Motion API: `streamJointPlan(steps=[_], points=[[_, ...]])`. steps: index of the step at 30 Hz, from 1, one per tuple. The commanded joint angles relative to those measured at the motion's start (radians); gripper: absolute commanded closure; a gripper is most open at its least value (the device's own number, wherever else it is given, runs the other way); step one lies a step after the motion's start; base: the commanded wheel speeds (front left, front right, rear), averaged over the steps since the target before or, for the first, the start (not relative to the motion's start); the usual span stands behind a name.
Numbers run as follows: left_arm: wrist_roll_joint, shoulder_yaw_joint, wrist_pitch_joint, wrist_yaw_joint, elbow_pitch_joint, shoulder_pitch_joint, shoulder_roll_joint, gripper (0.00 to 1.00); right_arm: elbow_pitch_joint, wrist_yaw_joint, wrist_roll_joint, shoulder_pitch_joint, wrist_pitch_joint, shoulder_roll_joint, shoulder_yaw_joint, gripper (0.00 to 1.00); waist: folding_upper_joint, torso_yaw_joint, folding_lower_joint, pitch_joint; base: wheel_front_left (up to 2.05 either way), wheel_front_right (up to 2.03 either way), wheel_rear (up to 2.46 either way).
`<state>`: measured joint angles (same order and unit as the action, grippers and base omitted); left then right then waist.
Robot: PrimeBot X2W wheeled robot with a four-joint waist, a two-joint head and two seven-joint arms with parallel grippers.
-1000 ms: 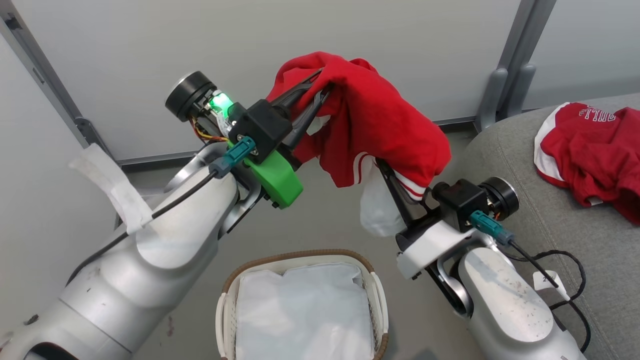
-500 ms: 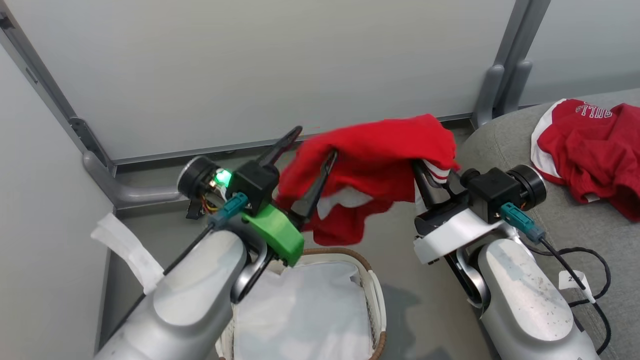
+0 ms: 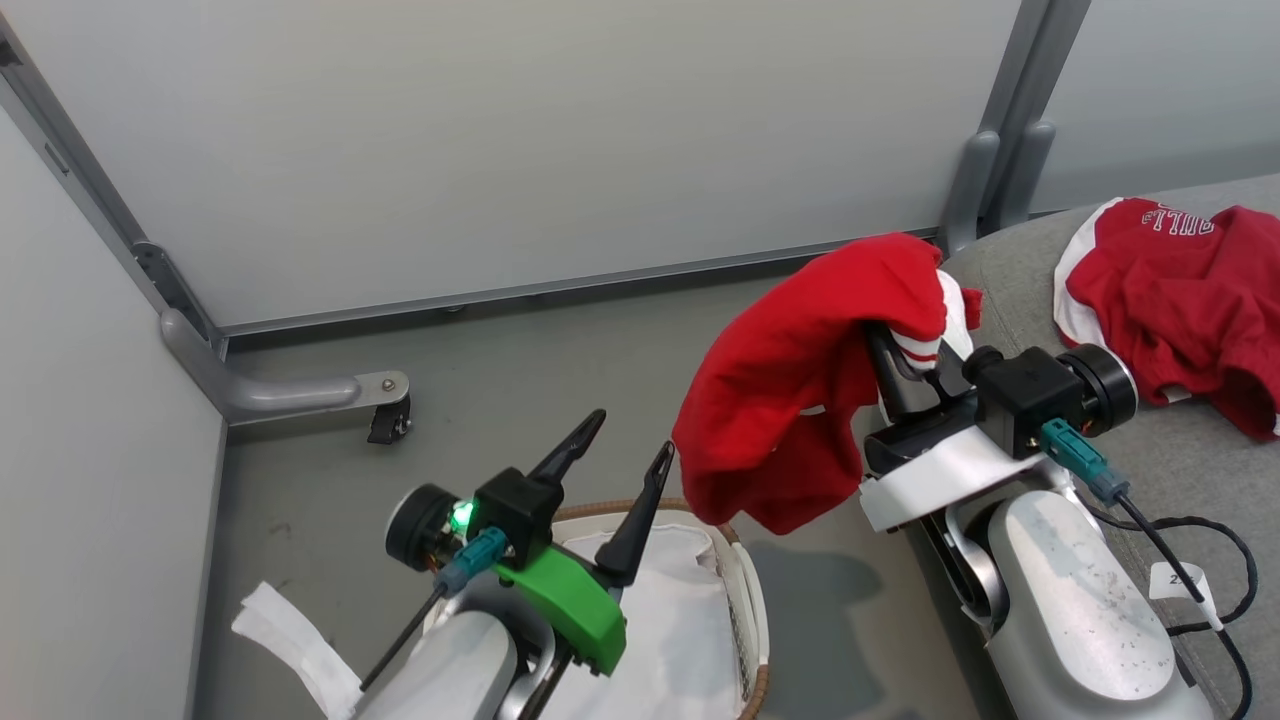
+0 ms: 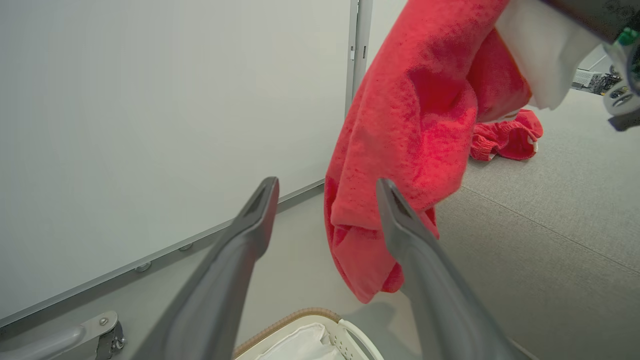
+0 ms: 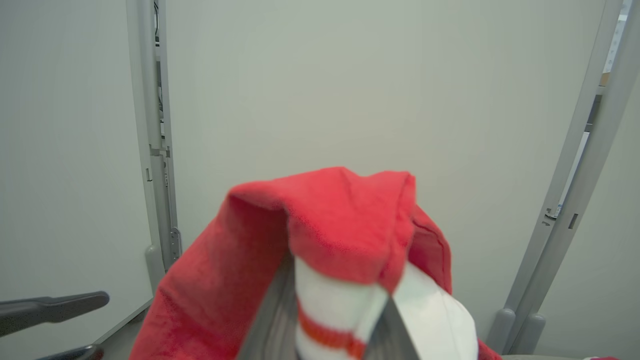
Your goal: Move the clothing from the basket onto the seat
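Note:
A red garment (image 3: 800,390) with white stripe trim hangs from my right gripper (image 3: 900,350), which is shut on its striped edge beside the seat's (image 3: 1040,270) left end. The wrist view shows the cloth (image 5: 345,220) draped over the right gripper (image 5: 335,300), hiding the fingertips. My left gripper (image 3: 633,432) stands open and empty above the basket (image 3: 748,600), which shows its white liner. From the left wrist, the left gripper (image 4: 326,185) is open just short of the hanging garment (image 4: 415,125). Another red garment (image 3: 1170,300) with white lettering lies on the grey seat.
Pale partition walls close the back and left. A grey metal foot with a caster (image 3: 385,405) sits on the floor at the left. Upright posts (image 3: 985,170) stand by the seat's corner. A black cable (image 3: 1190,540) trails across the seat near my right arm.
My left gripper has opened, let go of the red garment and dropped back over the basket. The right gripper has carried the garment rightwards to the seat's edge.

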<state>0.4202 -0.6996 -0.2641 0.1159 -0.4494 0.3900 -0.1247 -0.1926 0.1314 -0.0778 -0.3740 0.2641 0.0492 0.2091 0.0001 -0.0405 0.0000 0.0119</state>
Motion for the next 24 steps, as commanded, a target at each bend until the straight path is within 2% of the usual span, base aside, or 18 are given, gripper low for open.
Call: streamJointPlan(steps=[1, 8, 12, 17, 24], points=[[-0.014, 0.011, 0.0, 0.006, 0.007, -0.034, 0.009, 0.0, 0.007, -0.001, 0.008, 0.018, 0.0, 0.003, -0.008, 1.0, -0.0001, -0.001, 0.0, -0.001, 0.0, 0.0, 0.0], [-0.046, 0.051, 0.0, 0.013, 0.014, -0.096, 0.035, 0.0, 0.002, -0.001, 0.023, 0.025, 0.0, 0.003, -0.027, 1.0, -0.0001, -0.004, 0.0, 0.0, 0.0, 0.0, 0.0], [-0.066, 0.076, 0.0, 0.014, 0.024, -0.108, 0.045, 0.0, -0.006, -0.001, 0.036, 0.018, 0.0, 0.003, -0.036, 1.0, -0.0001, -0.029, 0.0, 0.007, 0.0, 0.0, 0.0], [-0.086, 0.094, 0.0, 0.016, 0.046, -0.111, 0.057, 0.0, -0.009, -0.001, 0.052, 0.001, 0.0, 0.003, -0.058, 1.0, -0.0001, -0.102, 0.0, 0.037, 0.0, 0.0, 0.0], [-0.098, 0.09, 0.0, 0.017, 0.07, -0.076, 0.061, 0.0, -0.002, -0.001, 0.063, -0.011, 0.0, 0.003, -0.091, 1.0, -0.0001, -0.248, 0.0, 0.098, 0.0, 0.0, 0.0]])
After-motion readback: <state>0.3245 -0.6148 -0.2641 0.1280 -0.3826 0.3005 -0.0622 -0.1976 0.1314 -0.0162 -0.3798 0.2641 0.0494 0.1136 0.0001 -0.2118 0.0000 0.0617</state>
